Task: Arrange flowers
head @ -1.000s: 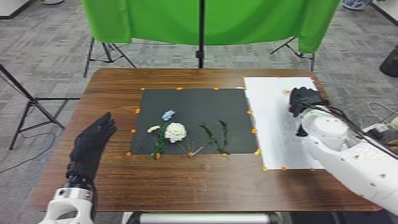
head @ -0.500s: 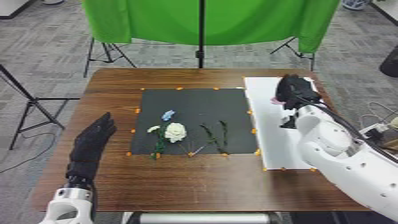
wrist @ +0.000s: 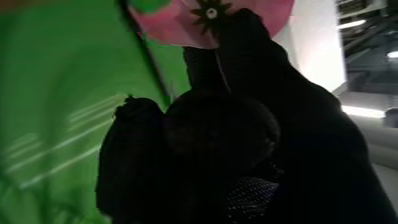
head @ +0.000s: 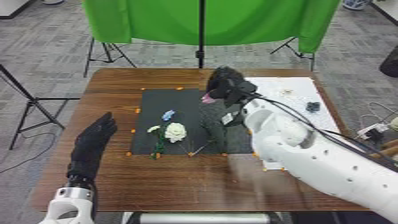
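Head view: right hand (head: 228,82) pinched pink flower (head: 209,98) at black mat's (head: 160,104) one o'clock; left hand (head: 90,139) hovered straight-fingered at nine. Right wrist view showed dark star-shaped centre (wrist: 211,14); stem was mostly hidden.

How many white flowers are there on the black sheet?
2: the large white flower in the left half of the black sheet, and the small white flower just left of it. More could be hidden under the right arm.
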